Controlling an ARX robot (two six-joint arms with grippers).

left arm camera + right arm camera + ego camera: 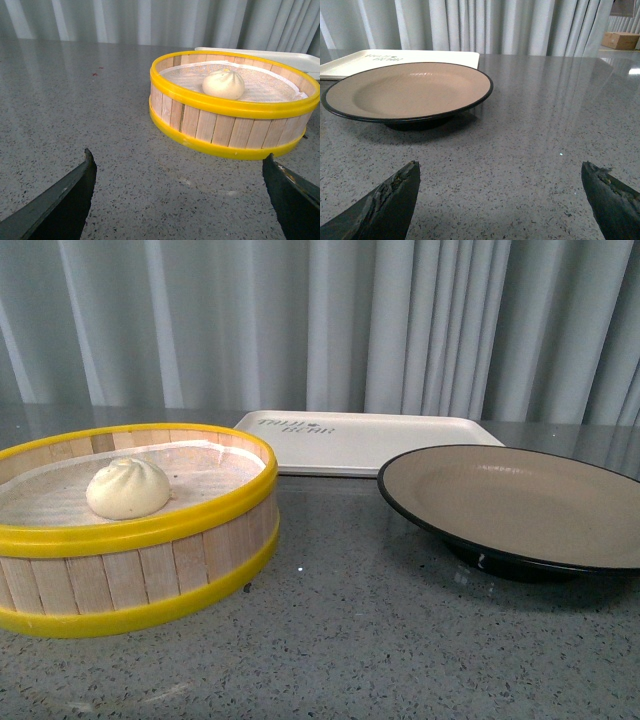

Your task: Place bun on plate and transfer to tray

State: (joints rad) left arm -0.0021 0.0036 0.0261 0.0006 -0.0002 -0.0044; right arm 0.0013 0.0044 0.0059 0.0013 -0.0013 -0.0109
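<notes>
The off-white pleated bun (pixel 127 488) sits inside a yellow-rimmed wooden steamer basket (pixel 150 570) at the left of the front view; it also shows in the left wrist view (pixel 223 83). The beige plate (pixel 520 502) with a black rim stands at the right, empty; it also shows in the right wrist view (pixel 407 90). The cream tray (pixel 380 445) lies behind both, empty. My left gripper (pixel 177 165) is open over bare table, short of the basket (pixel 230 125). My right gripper (pixel 500 172) is open over bare table, short of the plate. Neither arm shows in the front view.
Grey speckled tabletop (pixel 380 640) runs under everything. Grey curtains (pixel 400 320) hang behind the table. A cardboard box (pixel 620 40) stands far off beyond the table in the right wrist view.
</notes>
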